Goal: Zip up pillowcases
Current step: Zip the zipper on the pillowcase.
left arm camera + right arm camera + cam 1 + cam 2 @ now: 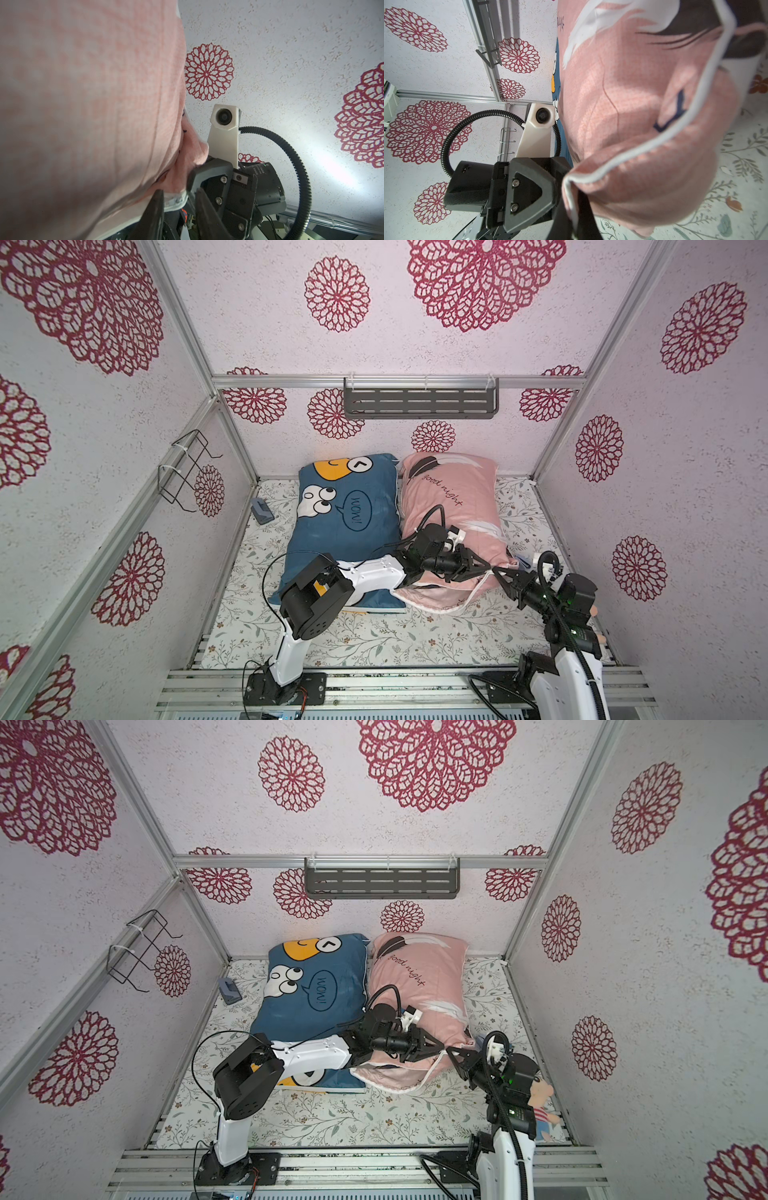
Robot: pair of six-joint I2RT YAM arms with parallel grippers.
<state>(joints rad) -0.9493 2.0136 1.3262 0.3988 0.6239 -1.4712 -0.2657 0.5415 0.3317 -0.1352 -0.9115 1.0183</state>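
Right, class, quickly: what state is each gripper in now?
Left gripper: part shut, jaws either side of the pink pillowcase edge.
Right gripper: shut on the pink pillowcase's piped corner.

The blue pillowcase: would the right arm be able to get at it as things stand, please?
Probably not easily: the pink pillowcase and the left arm lie between, and the right tool is shut on the pink corner.

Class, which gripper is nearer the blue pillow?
Left. The left gripper is over the pink pillow at its near corner, on the blue pillow side; the right gripper pinches that corner from beyond.
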